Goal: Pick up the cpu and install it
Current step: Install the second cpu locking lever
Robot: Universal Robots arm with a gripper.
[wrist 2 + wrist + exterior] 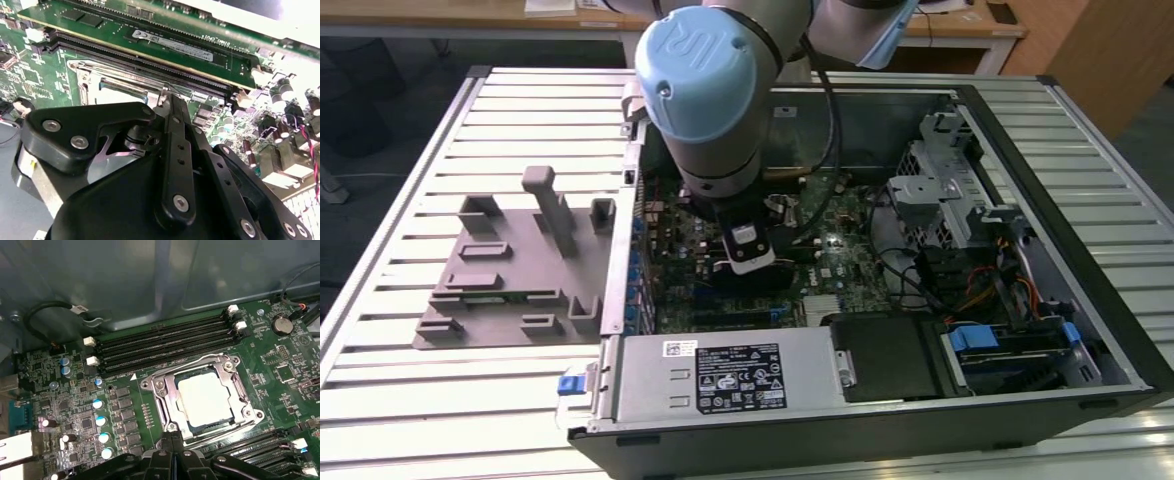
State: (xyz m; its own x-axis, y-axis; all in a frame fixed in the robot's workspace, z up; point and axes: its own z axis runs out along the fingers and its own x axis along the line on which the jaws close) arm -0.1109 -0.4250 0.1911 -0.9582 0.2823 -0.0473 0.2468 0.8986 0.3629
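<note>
The cpu (205,400), a small square chip with a pale silver top, lies flat inside the metal socket frame (165,390) on the green motherboard (65,405). My gripper (173,439) hangs just off the socket's edge, fingers together and nothing between them. In the second wrist view the black gripper linkage (170,150) covers most of the socket frame (107,75). In the exterior view the gripper (750,275) is lowered into the open computer case (1067,250), over the middle of the board.
Black memory slots (165,342) run beside the socket, and a memory module (170,42) stands in one. A grey fixture plate (520,270) lies at the exterior view's left. A power supply (720,375) and a drive cage (947,190) crowd the case.
</note>
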